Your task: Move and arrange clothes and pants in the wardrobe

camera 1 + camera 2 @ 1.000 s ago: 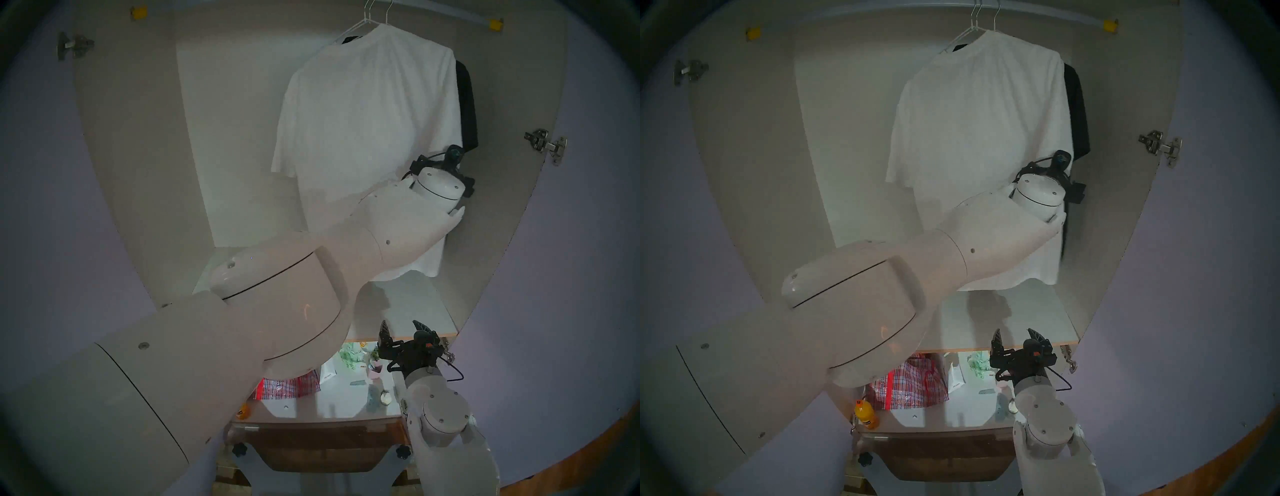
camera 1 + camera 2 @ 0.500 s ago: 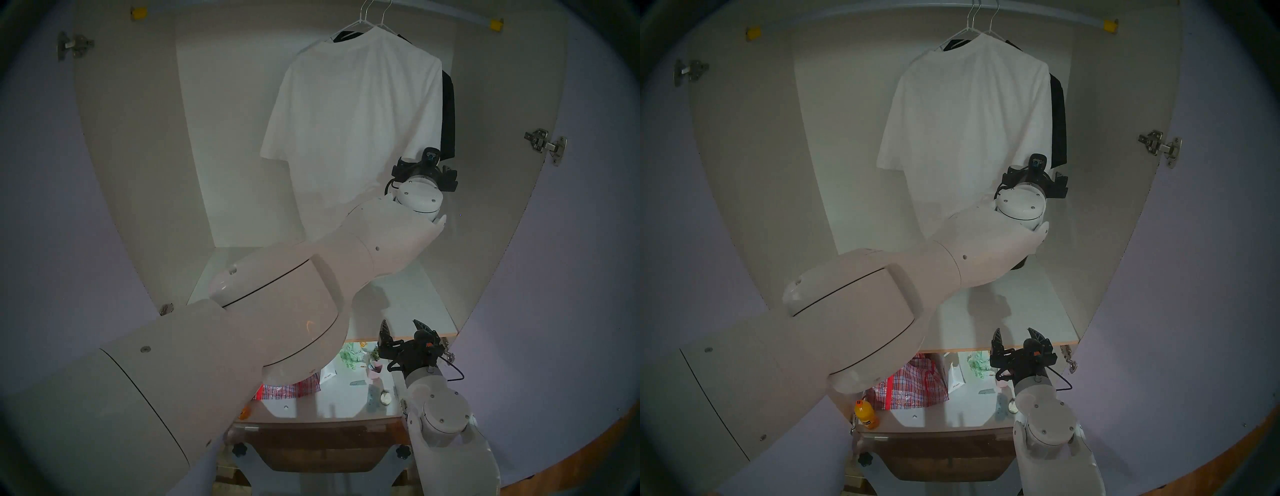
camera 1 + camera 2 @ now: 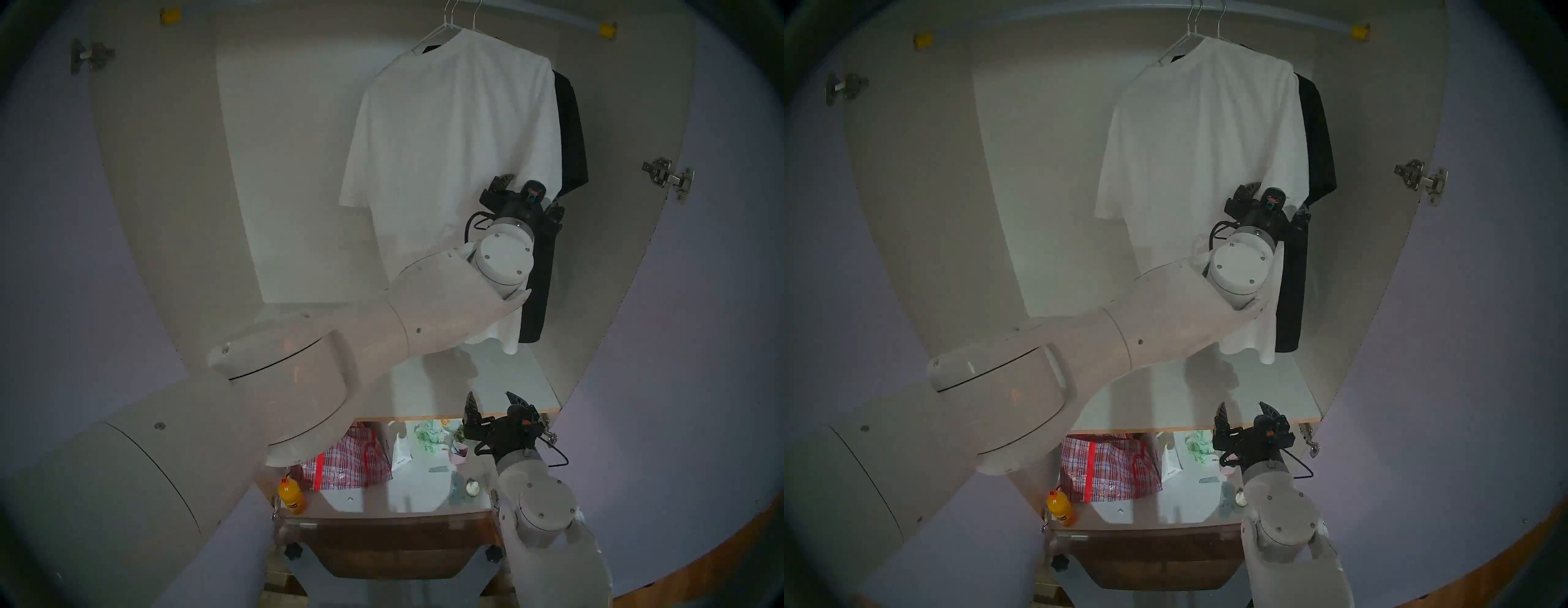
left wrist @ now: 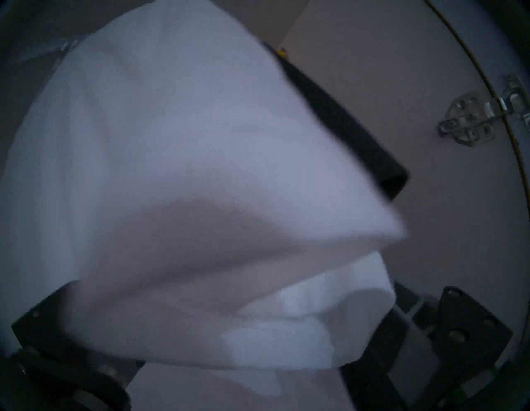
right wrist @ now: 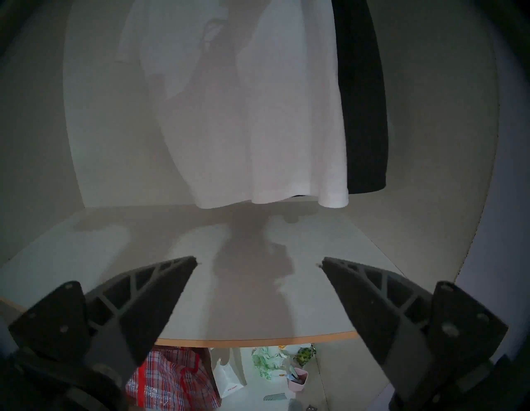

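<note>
Head cams first: the wardrobe (image 3: 169,191) is wide open, and the white shirt (image 3: 454,161) hangs on a wire hanger off the rail (image 3: 551,17) up top, with the black garment (image 3: 570,140) tucked right behind it on the right side. The left gripper (image 3: 526,197) is shoved into the shirt's lower right edge, fingers spread, one finger over the white cloth and the other lost against the black one. Can't tell from here if it's actually got hold of anything. The big left arm cuts across most of the shelf (image 3: 488,382) view. The right gripper (image 3: 494,401) hovers at the shelf's front edge, wide open, nothing in it. Below the shelf there's a red plaid bag (image 3: 348,458), an orange bottle (image 3: 292,499) and a pink cup (image 3: 459,453).

Left wrist: blurry white cloth (image 4: 172,172) fills nearly everything and bunches up between the fingers (image 4: 473,324), a black strip (image 4: 344,126) behind it, a steel hinge (image 4: 470,120) off right.

Right wrist: spread fingers (image 5: 149,298) over bare shelf (image 5: 258,258), shirt hem (image 5: 258,129) and black garment (image 5: 364,100) hanging just above it, well apart from the gripper
</note>
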`<action>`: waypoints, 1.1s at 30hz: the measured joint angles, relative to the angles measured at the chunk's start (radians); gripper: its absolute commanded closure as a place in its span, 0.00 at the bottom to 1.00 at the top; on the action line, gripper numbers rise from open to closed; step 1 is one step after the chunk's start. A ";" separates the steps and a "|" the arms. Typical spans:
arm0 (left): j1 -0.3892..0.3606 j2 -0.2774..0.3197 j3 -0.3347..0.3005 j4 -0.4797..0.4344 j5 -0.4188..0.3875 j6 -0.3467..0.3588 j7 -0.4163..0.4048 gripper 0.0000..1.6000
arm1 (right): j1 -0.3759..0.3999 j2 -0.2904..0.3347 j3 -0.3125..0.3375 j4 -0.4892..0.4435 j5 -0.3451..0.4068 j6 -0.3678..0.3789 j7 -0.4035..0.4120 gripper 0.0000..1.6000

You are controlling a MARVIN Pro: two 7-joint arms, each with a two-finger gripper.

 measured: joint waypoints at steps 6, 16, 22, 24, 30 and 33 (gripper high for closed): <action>0.083 0.102 -0.007 -0.168 0.031 0.005 0.165 0.00 | 0.001 0.000 0.000 0.002 0.000 0.000 0.000 0.00; 0.223 0.283 -0.060 -0.492 0.069 0.020 0.310 0.00 | 0.002 0.000 0.000 0.007 -0.001 0.000 0.000 0.00; 0.326 0.386 -0.169 -0.675 0.082 0.041 0.312 0.00 | 0.003 0.000 0.000 0.008 -0.001 0.000 0.000 0.00; 0.361 0.422 -0.207 -0.732 0.093 0.054 0.314 0.00 | 0.003 0.000 0.000 0.008 -0.001 0.000 0.000 0.00; 0.463 0.527 -0.312 -0.867 0.179 0.178 0.315 0.00 | 0.003 0.000 0.000 0.008 -0.001 0.000 0.000 0.00; 0.493 0.563 -0.323 -0.879 0.234 0.257 0.303 0.00 | 0.003 0.000 0.000 0.006 -0.001 0.000 0.000 0.00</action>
